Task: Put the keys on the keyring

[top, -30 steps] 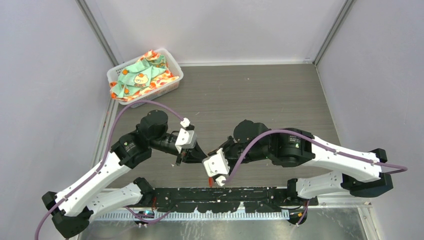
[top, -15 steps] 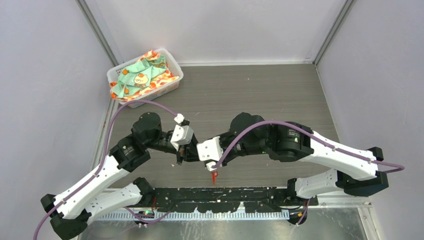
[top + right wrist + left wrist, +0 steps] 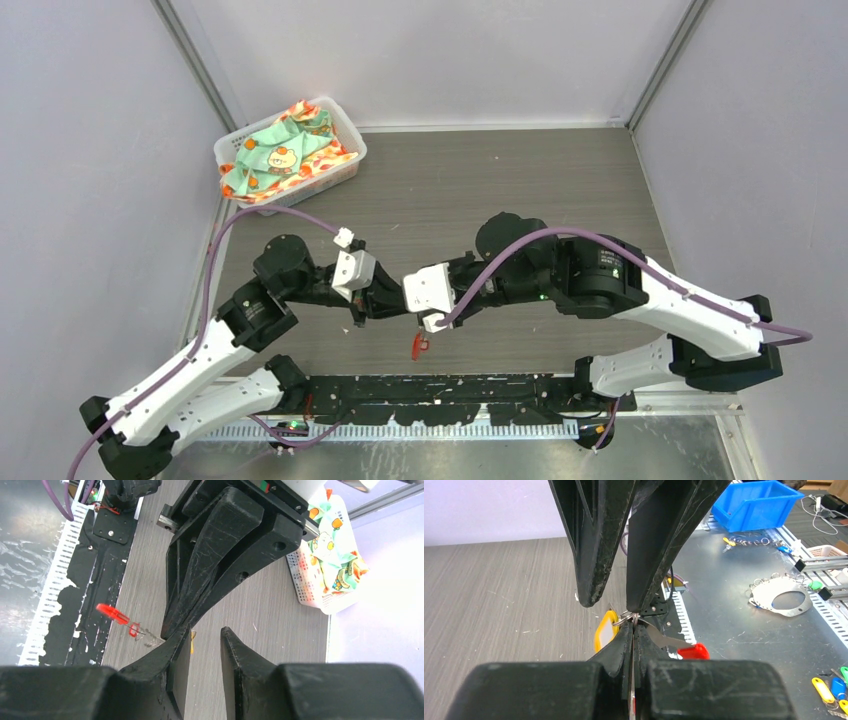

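Note:
My left gripper (image 3: 633, 625) is shut on the keyring (image 3: 632, 680), a thin silvery strip seen edge-on between its pads. At its tip sits a small silver ring (image 3: 626, 617). From it hang the yellow-headed key (image 3: 605, 630) and the red-headed key (image 3: 693, 651) with its metal blade (image 3: 664, 637). My right gripper (image 3: 205, 636) is open, and one finger lies against the left fingertips (image 3: 172, 627). The red key (image 3: 112, 614) hangs out to the side. From above, both grippers meet over the table (image 3: 395, 305) with the red key (image 3: 420, 345) dangling below.
A white basket (image 3: 290, 150) of patterned cloth stands at the far left corner and shows in the right wrist view (image 3: 327, 555). A black rail (image 3: 450, 390) runs along the near edge. Beyond it lie a blue bin (image 3: 754, 502) and spare key tags (image 3: 826, 690).
Both wrists have moved away from the near edge. The right gripper has swung up level with the left one. The red key now hangs freely below them.

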Action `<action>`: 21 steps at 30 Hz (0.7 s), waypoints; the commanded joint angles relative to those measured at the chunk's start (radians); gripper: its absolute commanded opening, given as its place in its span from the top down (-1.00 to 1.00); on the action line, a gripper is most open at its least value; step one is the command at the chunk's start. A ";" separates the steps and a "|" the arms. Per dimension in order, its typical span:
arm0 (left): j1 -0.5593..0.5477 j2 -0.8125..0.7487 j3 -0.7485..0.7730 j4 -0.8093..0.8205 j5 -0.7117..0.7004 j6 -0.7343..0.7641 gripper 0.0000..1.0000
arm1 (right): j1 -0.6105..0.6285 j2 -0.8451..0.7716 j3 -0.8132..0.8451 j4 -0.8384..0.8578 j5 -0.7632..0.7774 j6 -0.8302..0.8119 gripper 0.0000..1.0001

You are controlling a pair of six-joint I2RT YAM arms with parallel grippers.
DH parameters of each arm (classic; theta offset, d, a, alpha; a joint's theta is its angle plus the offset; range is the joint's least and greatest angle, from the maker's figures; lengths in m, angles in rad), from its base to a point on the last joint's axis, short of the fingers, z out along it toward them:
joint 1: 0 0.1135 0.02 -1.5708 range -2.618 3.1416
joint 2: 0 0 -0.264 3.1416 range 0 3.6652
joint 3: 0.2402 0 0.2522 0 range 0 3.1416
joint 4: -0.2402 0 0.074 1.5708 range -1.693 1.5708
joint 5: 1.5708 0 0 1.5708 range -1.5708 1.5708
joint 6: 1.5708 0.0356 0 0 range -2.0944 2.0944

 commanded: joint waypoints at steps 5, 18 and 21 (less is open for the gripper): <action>0.000 -0.037 0.003 0.136 -0.015 -0.005 0.99 | -0.005 0.024 0.081 0.004 0.055 0.035 0.25; -0.001 -0.072 -0.046 0.269 -0.040 -0.042 0.99 | -0.021 0.087 0.168 0.017 0.057 0.050 0.19; -0.001 -0.089 -0.055 0.318 -0.053 -0.050 0.99 | -0.027 0.114 0.207 0.000 0.049 0.049 0.20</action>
